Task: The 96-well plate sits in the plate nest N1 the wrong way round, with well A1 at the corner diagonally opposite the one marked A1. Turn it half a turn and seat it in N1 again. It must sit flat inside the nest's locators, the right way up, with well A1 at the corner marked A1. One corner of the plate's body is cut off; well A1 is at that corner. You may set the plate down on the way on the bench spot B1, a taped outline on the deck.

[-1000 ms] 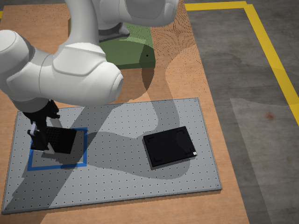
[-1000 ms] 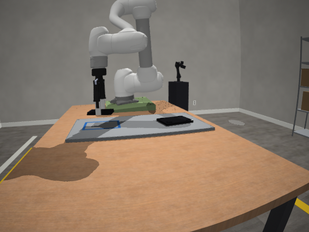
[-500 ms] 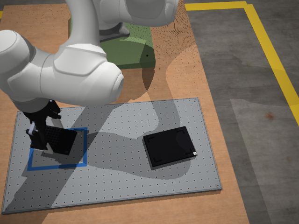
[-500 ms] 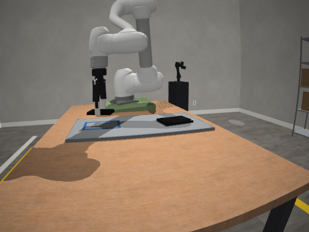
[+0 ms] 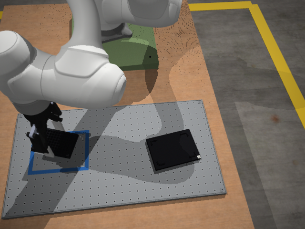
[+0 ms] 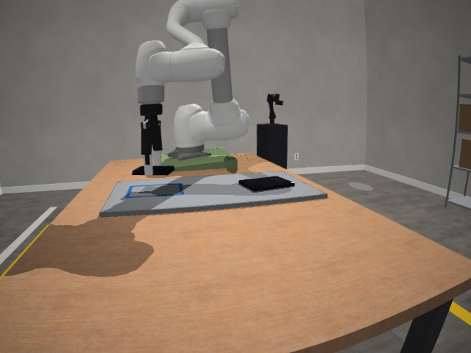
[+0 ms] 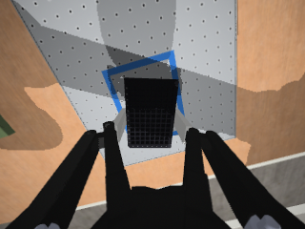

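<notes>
Plate is seen in the top view at the left of the frame, clamped by the gripper and held in the air over the blue taped outline B1. Its long axis is skewed against the outline's sides, so the half turn is judged to be only partly made. The nest N1 lies well apart, at the right of the grey deck, with a small white mark at its lower right corner.

From the exterior view, the plate is shown level, clearly above the deck, left of centre, with the nest further right.

Through the wrist view, the plate is seen at centre between the 2 pale pads, its long axis running away from the camera and crosswise to the closing direction. The outline beneath appears rotated against it. The cut corner cannot be made out.
</notes>
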You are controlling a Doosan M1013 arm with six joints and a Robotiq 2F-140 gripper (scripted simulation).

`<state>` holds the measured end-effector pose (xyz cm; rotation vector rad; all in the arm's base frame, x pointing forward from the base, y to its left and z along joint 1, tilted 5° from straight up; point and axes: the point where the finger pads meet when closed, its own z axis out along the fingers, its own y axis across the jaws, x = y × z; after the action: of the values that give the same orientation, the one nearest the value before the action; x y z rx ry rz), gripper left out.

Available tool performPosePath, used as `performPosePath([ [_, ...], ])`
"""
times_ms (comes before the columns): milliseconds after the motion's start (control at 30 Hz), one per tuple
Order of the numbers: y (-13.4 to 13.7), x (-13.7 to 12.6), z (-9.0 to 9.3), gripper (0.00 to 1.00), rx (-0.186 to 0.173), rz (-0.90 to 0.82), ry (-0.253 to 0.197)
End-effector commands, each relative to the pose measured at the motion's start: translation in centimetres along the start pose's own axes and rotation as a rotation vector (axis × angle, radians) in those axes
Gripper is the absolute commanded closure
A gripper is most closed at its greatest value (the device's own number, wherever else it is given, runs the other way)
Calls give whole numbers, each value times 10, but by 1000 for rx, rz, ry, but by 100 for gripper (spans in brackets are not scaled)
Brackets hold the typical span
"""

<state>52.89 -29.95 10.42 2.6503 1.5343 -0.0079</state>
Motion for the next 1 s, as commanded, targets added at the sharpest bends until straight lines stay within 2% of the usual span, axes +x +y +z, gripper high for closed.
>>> performPosePath([
  [0,0,0,0,100,0,0,0],
  [967,0,0,15,100,0,0,0],
])
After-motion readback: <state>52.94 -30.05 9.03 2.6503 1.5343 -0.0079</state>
